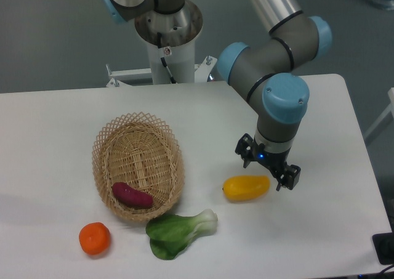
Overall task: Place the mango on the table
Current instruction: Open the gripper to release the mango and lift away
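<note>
Mango (pixel 246 188) lies on its side on table (pixel 55 125), at 2 o'clock from bok choy (pixel 178 230), outside basket (pixel 138 166). Placement looks done. Gripper (pixel 269 171) hangs just beside fruit's right end, at its 1 o'clock, fingers apart, holding nothing, apparently clear of it. Mango smooth, glossy yellow-orange, elongated oval, long axis roughly 9-to-3.

mango (pixel 245 188) lying free on the table (pixel 320 230) | gripper (pixel 268 169) just above its right end, jaws spread, holding nothing | basket (pixel 138 166) left, purple sweet potato (pixel 131 195) inside | tangerine (pixel 95 238) and bok choy (pixel 178 231) in front
</note>
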{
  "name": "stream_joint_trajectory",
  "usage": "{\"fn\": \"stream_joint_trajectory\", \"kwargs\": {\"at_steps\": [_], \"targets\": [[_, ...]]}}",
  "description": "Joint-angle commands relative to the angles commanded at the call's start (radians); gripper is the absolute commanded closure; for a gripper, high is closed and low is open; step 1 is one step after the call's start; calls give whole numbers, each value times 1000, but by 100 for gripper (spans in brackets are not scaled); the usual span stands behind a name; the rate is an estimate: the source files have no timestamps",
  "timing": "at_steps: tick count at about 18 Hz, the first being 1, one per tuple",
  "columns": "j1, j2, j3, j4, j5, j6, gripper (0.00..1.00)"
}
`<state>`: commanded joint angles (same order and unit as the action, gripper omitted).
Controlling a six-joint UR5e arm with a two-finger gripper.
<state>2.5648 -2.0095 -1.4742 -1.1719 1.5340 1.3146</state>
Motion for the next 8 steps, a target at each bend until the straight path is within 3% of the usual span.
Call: {"fn": "stream_joint_trajectory", "kwargs": {"at_steps": [8], "targets": [[3,2,-2,-5,8,0,0]]}}
